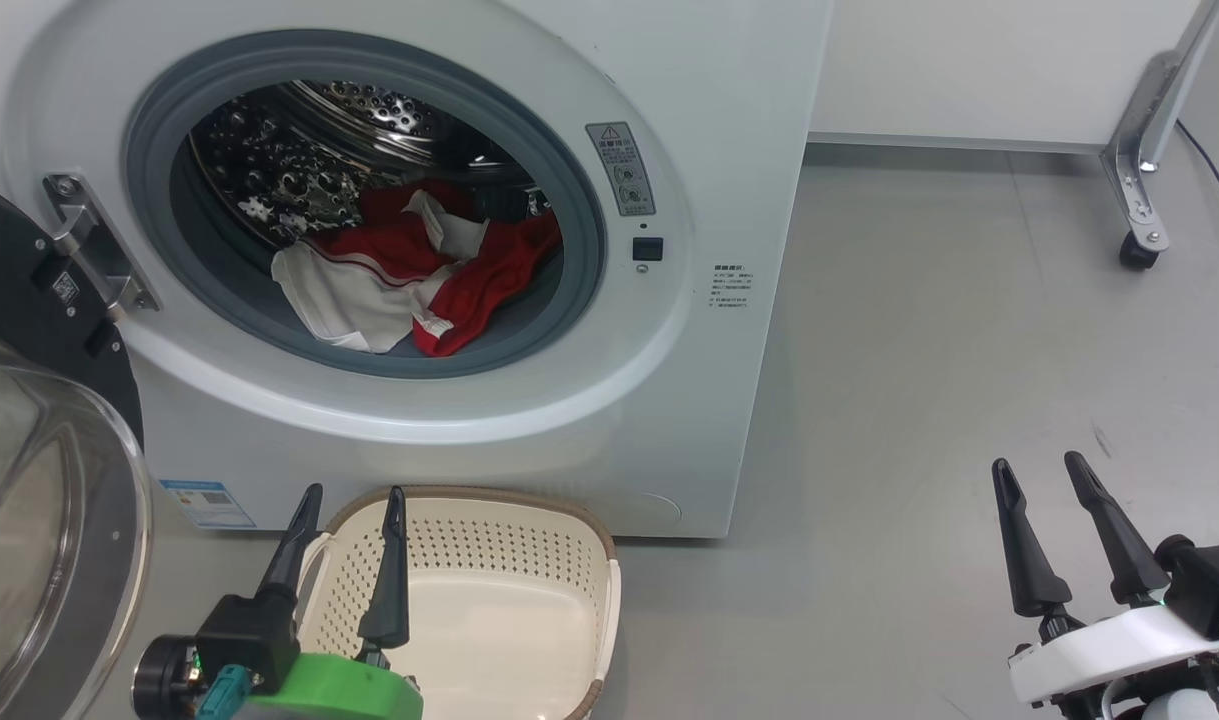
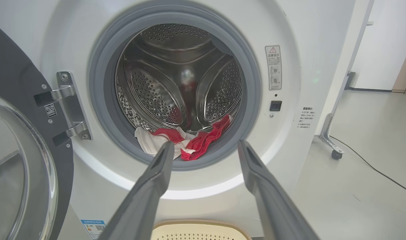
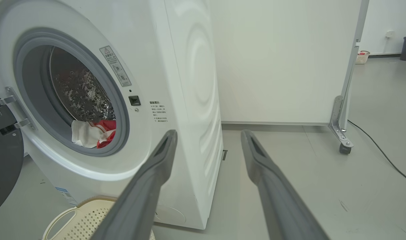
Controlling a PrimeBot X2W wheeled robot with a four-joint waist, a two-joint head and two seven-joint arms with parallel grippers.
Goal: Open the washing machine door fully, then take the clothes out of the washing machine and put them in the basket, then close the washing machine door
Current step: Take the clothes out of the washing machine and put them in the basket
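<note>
Washing machine door point(image 1: 49, 520) looks swung fully to the left, so the step in hand is prob. fetching the clothes point(image 1: 409, 270), heaped low at the near lip of the washing machine point(image 1: 669, 420) drum point(image 2: 179, 83). Left gripper point(image 1: 355, 492), fingers spread wide & empty, hovers over the basket point(image 1: 529, 545) just in front. Right gripper point(image 1: 1037, 462), likewise wide, sits well to the right. Best approach: enter low over the grey rubber seal point(image 2: 101, 86) and pinch a thick fold. Cloth is limp, red w/ white; drum is shiny perforated steel; basket is cream holed plastic.
</note>
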